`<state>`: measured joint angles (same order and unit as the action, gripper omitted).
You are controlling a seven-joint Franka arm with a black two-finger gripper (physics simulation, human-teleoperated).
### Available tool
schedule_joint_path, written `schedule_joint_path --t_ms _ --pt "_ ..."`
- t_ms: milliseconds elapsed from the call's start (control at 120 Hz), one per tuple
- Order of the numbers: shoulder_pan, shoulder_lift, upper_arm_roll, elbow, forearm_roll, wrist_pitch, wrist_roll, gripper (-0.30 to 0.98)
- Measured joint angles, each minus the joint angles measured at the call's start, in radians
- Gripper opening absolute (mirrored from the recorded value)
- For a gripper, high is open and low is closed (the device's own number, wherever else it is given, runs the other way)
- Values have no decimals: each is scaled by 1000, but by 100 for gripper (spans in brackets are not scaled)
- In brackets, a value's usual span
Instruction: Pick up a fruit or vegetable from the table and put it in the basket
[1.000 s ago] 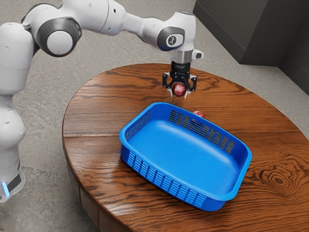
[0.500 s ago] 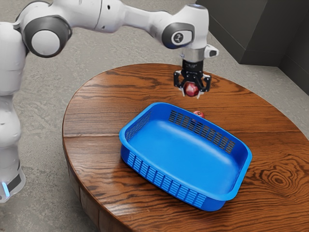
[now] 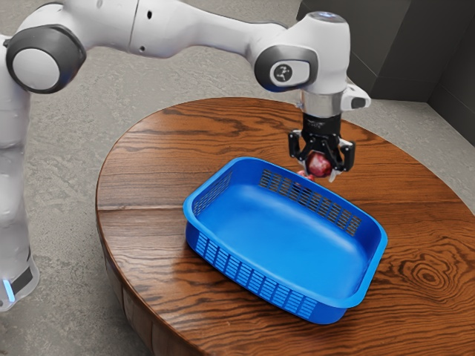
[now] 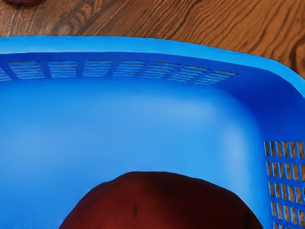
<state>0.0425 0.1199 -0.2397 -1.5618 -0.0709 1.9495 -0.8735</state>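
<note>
exterior view: fruit [image 3: 319, 162] in gripper [image 3: 318, 172]

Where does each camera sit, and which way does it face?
Exterior view: beside the arm, looking down across the table; the arm enters from the exterior view's left, its gripper shut on a red fruit.
Wrist view: at the arm's end, looking down into the basket, red fruit at the lower edge.
Shared: basket, table and red fruit.
</note>
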Motion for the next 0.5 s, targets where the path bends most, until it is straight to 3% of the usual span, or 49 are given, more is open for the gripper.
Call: schedule_joint_path --t_ms 125,292,500 --pt "2 -5 -2 0 0 0 -22 26" --pt "5 -11 -3 0 -12 1 -44 54" --pt "33 -15 27 -2 -69 12 -105 65"
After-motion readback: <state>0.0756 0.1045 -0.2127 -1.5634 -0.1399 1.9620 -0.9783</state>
